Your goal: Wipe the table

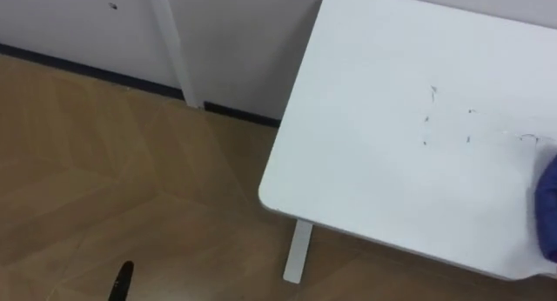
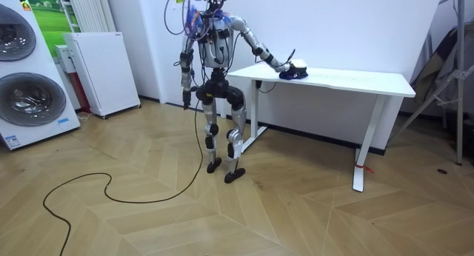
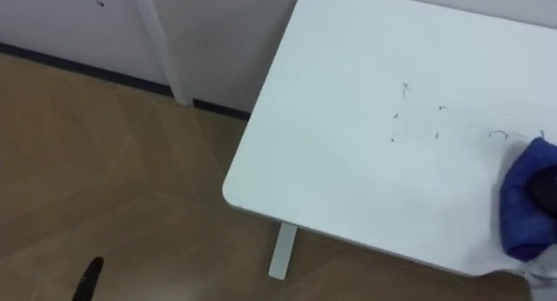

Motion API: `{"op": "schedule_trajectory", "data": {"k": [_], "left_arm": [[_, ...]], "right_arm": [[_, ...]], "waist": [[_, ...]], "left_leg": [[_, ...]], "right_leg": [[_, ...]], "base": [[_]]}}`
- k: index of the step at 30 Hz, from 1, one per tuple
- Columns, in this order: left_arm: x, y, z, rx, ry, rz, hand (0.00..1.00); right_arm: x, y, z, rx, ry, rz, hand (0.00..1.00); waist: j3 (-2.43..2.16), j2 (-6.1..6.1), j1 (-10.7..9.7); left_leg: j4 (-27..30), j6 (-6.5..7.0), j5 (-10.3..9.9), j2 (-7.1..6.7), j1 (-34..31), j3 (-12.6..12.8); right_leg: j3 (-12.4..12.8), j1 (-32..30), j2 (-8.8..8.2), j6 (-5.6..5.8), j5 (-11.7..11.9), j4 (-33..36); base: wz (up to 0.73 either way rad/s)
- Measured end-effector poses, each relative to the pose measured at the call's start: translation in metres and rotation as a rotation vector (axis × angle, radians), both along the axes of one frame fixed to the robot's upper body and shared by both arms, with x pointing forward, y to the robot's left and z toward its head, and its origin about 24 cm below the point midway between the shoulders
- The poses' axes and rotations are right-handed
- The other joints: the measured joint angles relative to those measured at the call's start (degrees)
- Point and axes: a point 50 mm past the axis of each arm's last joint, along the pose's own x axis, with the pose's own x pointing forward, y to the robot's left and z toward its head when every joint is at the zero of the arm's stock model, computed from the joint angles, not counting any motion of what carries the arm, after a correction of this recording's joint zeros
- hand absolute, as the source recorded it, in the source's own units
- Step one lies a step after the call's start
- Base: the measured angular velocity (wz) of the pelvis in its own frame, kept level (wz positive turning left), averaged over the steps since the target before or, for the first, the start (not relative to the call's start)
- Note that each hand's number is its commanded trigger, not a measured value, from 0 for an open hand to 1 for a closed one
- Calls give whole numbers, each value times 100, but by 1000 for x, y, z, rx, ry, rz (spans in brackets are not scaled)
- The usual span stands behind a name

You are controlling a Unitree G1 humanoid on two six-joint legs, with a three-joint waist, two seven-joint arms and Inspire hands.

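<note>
Currently: blue cloth (image 3: 525,204) lies bunched on the table (image 3: 348,118) near its front edge, beside faint marks (image 3: 405,90), under the right hand (image 2: 297,65). I cannot tell the right hand's grip. The cloth looks soft and light, probably best pressed from above. Left hand (image 2: 185,100) hangs at the robot's side.

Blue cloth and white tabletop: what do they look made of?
Blue cloth: soft fabric, possibly microfibre or terry; it lies bunched in rounded matte folds. White rectangular tabletop: rigid board, probably laminate; smooth, flat, faint sheen, rounded corner, thin dark marks sitting on its surface.
</note>
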Motion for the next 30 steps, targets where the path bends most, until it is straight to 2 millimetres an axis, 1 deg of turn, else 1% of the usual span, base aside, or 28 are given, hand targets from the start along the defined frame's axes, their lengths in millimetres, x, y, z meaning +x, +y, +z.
{"op": "schedule_trajectory", "data": {"k": [2,3,4,5,6,7,8,9,10,11,12,13,14,15,16,17,19,20,22,24,26,28,29,30], "left_arm": [[-1,-4,-2,-29,-1,25,0],[0,-5,-3,-32,-1,23,0],[-1,-7,-4,-35,10,12,0],[-3,-9,-5,-37,24,0,0],[-4,-10,-6,-40,34,-7,0],[-7,-12,-9,-48,53,-14,0],[-7,-13,-10,-52,67,-19,0],[-6,-14,-12,-54,80,-29,0],[-4,-14,-12,-55,84,-38,0],[0,-16,-12,-55,85,-58,0],[3,-17,-12,-55,82,-68,0],[7,-18,-12,-56,73,-76,0],[8,-18,-11,-58,70,-77,0],[7,-18,-12,-59,73,-76,0],[7,-19,-12,-63,75,-73,0],[2,-18,-13,-62,89,-69,0],[-3,-17,-14,-63,108,-68,0],[-4,-17,-14,-67,113,-72,0],[-4,-18,-14,-76,117,-77,0],[3,-19,-13,-85,99,-82,0],[9,-18,-12,-82,82,-82,0],[10,-15,-10,-74,73,-86,0],[9,-14,-9,-68,68,-81,0],[8,-13,-9,-65,65,-81,0]], "right_arm": [[16,7,7,-57,9,45,100],[21,11,9,-76,14,65,100],[32,19,11,-107,21,108,100],[48,33,15,-129,19,171,100],[58,41,18,-147,17,215,100],[80,63,26,-197,16,323,100],[99,87,32,-258,21,452,100],[116,112,38,-305,13,566,100],[123,125,41,-326,6,616,100],[138,148,51,-375,-3,719,100],[144,159,55,-403,-3,767,100],[151,175,60,-436,-1,836,100],[155,188,61,-437,-1,881,100],[156,193,61,-438,-1,898,100],[158,201,62,-436,5,926,100],[161,206,65,-441,9,953,100],[163,209,67,-438,18,968,100],[164,209,69,-424,13,966,100],[164,208,69,-405,10,964,100],[164,204,68,-388,9,951,100],[162,199,64,-351,5,927,100],[157,191,59,-320,0,912,100],[151,185,53,-282,-11,893,100],[148,182,52,-265,-26,877,100]], "waist": [[43,63,36],[45,71,62],[51,75,139],[52,81,168],[53,83,199],[62,78,263],[75,76,355],[85,79,391],[90,74,437],[103,64,568],[117,61,633],[129,42,756],[141,20,908],[140,14,1001],[142,12,1143],[148,11,1196],[169,-28,1274],[187,-53,1269],[207,-86,1258],[212,-84,1216],[213,-79,1195],[205,-81,1111],[200,-88,1093],[197,-91,1082]], "left_leg": [[2,-5,6,7,30,27],[-9,-7,9,18,33,64],[-32,-15,15,40,40,115],[-34,-20,17,67,37,164],[-38,-25,18,79,32,190],[-58,-44,28,96,17,193],[-92,-71,45,107,25,154],[-83,-95,61,107,12,123],[-81,-110,75,107,-2,102],[-97,-136,106,107,-72,44],[-107,-150,123,107,-101,9],[-113,-170,141,93,-150,-102],[-119,-179,143,96,-146,-136],[-123,-181,142,96,-134,-139],[-124,-182,141,92,-123,-164],[-134,-182,141,91,-128,-197],[-141,-189,134,84,-142,-220],[-140,-190,134,74,-157,-262],[-132,-191,133,73,-172,-270],[-122,-188,131,71,-208,-285],[-114,-184,126,89,-220,-290],[-80,-176,122,75,-245,-297],[-75,-173,122,45,-246,-293],[-73,-171,123,38,-247,-295]], "right_leg": [[87,-39,0,-9,0,63],[131,-69,2,-15,4,75],[177,-119,4,-45,23,91],[245,-158,26,-63,35,97],[308,-203,37,-73,40,120],[376,-281,57,-96,53,154],[386,-304,79,-124,71,135],[335,-311,83,-148,56,146],[299,-333,80,-160,45,154],[255,-399,87,-181,33,160],[217,-415,91,-192,26,156],[118,-414,97,-214,5,137],[55,-407,104,-216,-21,113],[38,-387,102,-215,-29,100],[-22,-347,97,-211,-32,72],[-54,-323,99,-201,-38,51],[-96,-286,102,-198,-40,30],[-113,-278,105,-198,-40,32],[-147,-277,106,-198,-39,34],[-195,-288,95,-197,-39,35],[-192,-285,94,-197,-39,35],[-188,-283,88,-193,-41,38],[-186,-281,84,-186,-42,35],[-193,-279,82,-184,-42,33]], "base": [[-20],[-39],[-42],[-45],[-47],[-45],[-26],[0],[22],[18],[34],[43],[40],[27],[23],[20],[11],[9],[7],[6],[5],[7],[4],[7]]}}
